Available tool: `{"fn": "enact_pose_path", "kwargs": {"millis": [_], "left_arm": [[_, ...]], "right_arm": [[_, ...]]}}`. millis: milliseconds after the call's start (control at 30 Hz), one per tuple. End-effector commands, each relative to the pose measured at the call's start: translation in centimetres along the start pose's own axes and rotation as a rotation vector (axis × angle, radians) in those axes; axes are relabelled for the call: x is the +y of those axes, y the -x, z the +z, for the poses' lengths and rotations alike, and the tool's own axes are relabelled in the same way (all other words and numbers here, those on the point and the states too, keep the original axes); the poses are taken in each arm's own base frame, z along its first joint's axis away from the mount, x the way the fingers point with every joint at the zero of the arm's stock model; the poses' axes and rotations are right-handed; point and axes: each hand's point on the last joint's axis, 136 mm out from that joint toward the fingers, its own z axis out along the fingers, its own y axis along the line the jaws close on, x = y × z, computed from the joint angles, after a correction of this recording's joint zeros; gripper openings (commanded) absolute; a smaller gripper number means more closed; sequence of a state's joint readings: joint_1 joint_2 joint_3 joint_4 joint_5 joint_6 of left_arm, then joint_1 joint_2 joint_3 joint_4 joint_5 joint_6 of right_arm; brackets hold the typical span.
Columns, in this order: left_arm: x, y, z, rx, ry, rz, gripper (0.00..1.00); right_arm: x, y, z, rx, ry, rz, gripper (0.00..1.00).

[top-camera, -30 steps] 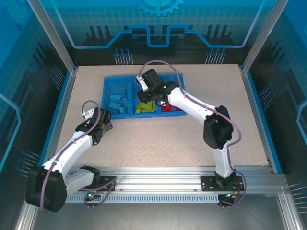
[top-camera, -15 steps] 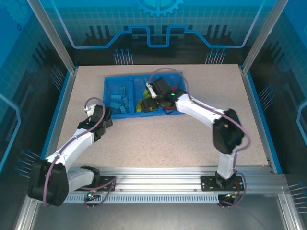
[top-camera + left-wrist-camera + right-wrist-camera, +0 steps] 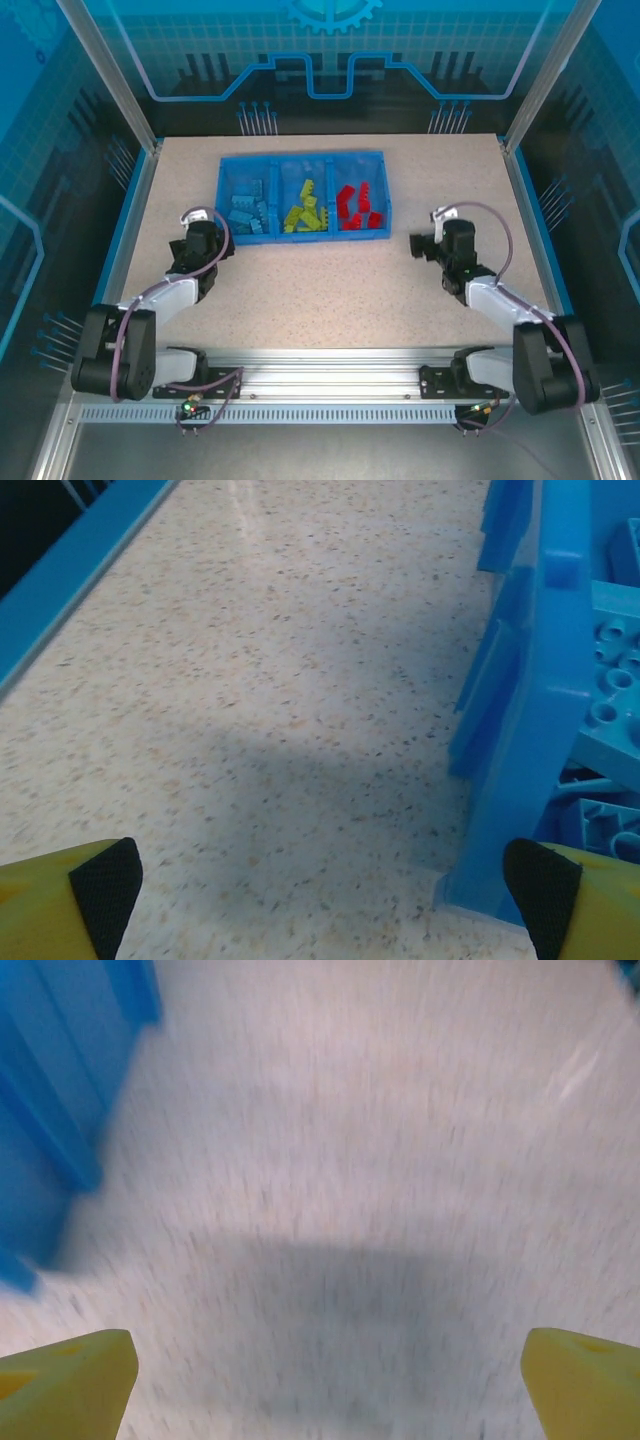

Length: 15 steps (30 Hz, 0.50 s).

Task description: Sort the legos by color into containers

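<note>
Legos (image 3: 303, 210) lie sorted by color in the tray (image 3: 300, 157) at 12 o'clock. My left gripper (image 3: 322, 885) at 9 and right gripper (image 3: 322, 1365) at 3 hang wide and empty over the table (image 3: 330, 290). I judge the job done.

Top cam's high up behind me, aimed 12 o'clock; both wrist cams sit low and close, sharing the shallow bright-blue plastic tray (image 3: 330, 238).

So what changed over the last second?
The right end effector pulled back from over the tray to the table on its right, now open and empty. The left end effector shifted slightly, open. The tray moved slightly.
</note>
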State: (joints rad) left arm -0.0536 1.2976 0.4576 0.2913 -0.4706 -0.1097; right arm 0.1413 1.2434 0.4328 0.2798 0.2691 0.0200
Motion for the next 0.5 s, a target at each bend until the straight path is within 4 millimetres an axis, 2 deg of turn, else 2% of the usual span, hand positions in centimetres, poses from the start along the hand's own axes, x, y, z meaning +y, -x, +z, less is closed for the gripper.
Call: {"fn": "enact_pose_path", "kwargs": {"millis": [0,67,167,267,300,333,400,467], "left_arm": [[-2.7,2.6,0.1,-0.119,-0.175,0.019,0.99],[-3.3,3.2,-0.2,-0.169,-0.237,0.004,0.99],[-3.8,3.9,-0.5,-0.243,-0.337,-0.038,0.99],[-4.4,2.4,0.6,-0.274,-0.406,-0.071,0.99],[-5.0,2.8,0.7,-0.331,-0.441,-0.054,0.99],[-5.4,2.5,0.4,-0.314,-0.47,-0.036,0.99],[-5.3,2.4,1.6,-0.223,-0.432,-0.041,0.99],[-6.2,2.4,1.6,-0.217,-0.451,-0.003,0.99]], "right_arm": [[0.1,4.8,0.3,-0.254,0.01,0.02,1.0],[0.0,5.2,1.0,-0.27,-0.001,0.006,1.0],[-0.2,3.7,3.7,-0.253,0.012,0.033,1.0],[-0.9,3.5,3.5,-0.236,-0.012,0.061,1.0],[-0.9,3.3,3.5,-0.218,-0.007,0.067,1.0],[-0.9,3.4,3.5,-0.229,-0.007,0.065,1.0],[-0.9,3.4,3.5,-0.227,-0.007,0.064,1.0],[-0.8,3.4,3.5,-0.225,-0.005,0.064,1.0]]}}
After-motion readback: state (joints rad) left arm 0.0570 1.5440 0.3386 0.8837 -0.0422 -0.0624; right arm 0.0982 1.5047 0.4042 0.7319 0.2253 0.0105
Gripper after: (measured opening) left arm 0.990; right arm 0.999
